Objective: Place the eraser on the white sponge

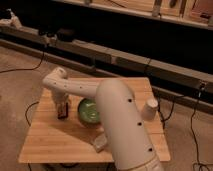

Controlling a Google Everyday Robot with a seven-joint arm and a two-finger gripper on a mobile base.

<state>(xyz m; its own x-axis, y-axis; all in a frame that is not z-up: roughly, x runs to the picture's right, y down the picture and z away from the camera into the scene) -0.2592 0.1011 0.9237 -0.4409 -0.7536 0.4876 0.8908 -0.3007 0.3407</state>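
My gripper (62, 109) hangs at the end of the white arm (75, 87), pointing down over the left part of the wooden table (50, 140). A small dark block with a reddish middle, the eraser (62, 114), is right at the gripper's tip, at or just above the table top. Whether it is held or lying there does not show. A pale whitish block that looks like the white sponge (100, 144) lies near the table's front edge. It is partly hidden by my arm's thick lower link and is well right of and nearer than the gripper.
A green bowl (88, 111) stands just right of the gripper at the table's middle. A white cup (151, 109) stands near the right edge. Cables run over the floor (20, 65) around the table. A dark shelf wall (125, 35) runs behind.
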